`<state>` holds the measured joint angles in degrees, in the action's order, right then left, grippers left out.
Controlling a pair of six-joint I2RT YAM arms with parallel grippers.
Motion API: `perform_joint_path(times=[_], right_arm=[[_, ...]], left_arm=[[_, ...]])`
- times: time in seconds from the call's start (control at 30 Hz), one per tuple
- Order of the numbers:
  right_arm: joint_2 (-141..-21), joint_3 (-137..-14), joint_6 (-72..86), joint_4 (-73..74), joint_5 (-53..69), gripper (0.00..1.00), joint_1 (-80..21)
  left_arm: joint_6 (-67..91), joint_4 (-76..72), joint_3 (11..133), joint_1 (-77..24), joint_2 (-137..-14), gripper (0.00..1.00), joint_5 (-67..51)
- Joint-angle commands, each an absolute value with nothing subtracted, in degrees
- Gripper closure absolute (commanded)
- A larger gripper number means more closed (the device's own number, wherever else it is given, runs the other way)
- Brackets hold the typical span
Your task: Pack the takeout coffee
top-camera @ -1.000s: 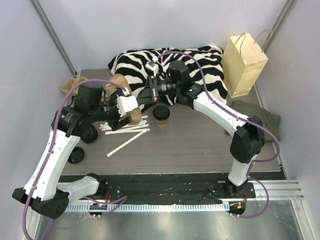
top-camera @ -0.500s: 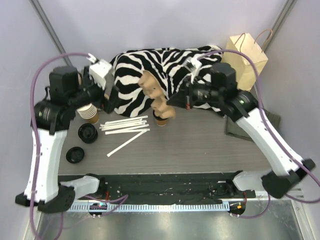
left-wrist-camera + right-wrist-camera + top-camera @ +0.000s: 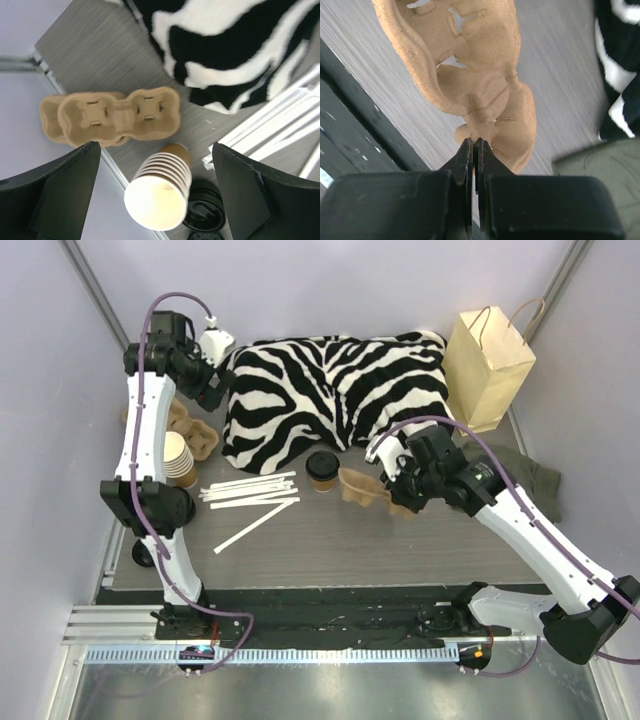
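Observation:
The takeout coffee (image 3: 322, 468), a brown cup with a black lid, stands upright on the table just in front of the zebra cloth. My right gripper (image 3: 396, 502) (image 3: 474, 145) is shut on the edge of a brown pulp cup carrier (image 3: 362, 487) (image 3: 470, 65). It holds the carrier above the table, just right of the coffee. My left gripper (image 3: 213, 390) (image 3: 157, 200) is open and empty, raised high at the back left. It is above a stack of lidless cups (image 3: 160, 190).
A zebra cloth (image 3: 330, 390) lies at the back. A kraft paper bag (image 3: 487, 355) stands back right, with a green cloth (image 3: 520, 475) in front of it. At the left are spare carriers (image 3: 120, 115), the cup stack (image 3: 178, 458), loose black lids (image 3: 205, 212) and white sticks (image 3: 250, 495).
My left arm has swung away to the back left, empty. My right gripper has brought the carrier down from above the coffee to just right of it.

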<state>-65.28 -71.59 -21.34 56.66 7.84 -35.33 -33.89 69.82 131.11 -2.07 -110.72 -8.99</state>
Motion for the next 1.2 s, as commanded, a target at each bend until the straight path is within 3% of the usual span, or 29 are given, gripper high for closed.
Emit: perform_joint_path(times=[0.0,0.43,0.57,0.7,0.97,1.17], right_arm=[[-62.8,-68.5,-26.5,57.4,0.9,0.99,-37.0],[-65.7,-67.8,-26.0,55.8,3.4,0.99,-37.7],[-66.2,-68.5,-25.6,55.0,3.9,0.99,-37.7],[-66.8,-68.3,-25.4,54.8,4.4,0.99,-37.7],[-67.9,-69.2,-24.7,54.7,5.2,0.99,-37.7],[-68.6,-69.4,-24.6,54.7,5.2,0.99,-37.7]], left_arm=[[-31.6,69.3,137.7,4.3,-113.5,0.03,-5.9],[-15.2,64.4,135.4,21.8,-120.5,0.18,-12.7],[-15.9,62.6,132.7,22.3,-121.6,0.25,-13.6],[-15.7,57.2,129.4,22.3,-122.1,0.25,-13.5],[-20.8,55.0,138.4,21.7,-130.3,0.26,-11.1],[-23.0,52.2,138.1,21.1,-132.6,0.3,-12.0]])
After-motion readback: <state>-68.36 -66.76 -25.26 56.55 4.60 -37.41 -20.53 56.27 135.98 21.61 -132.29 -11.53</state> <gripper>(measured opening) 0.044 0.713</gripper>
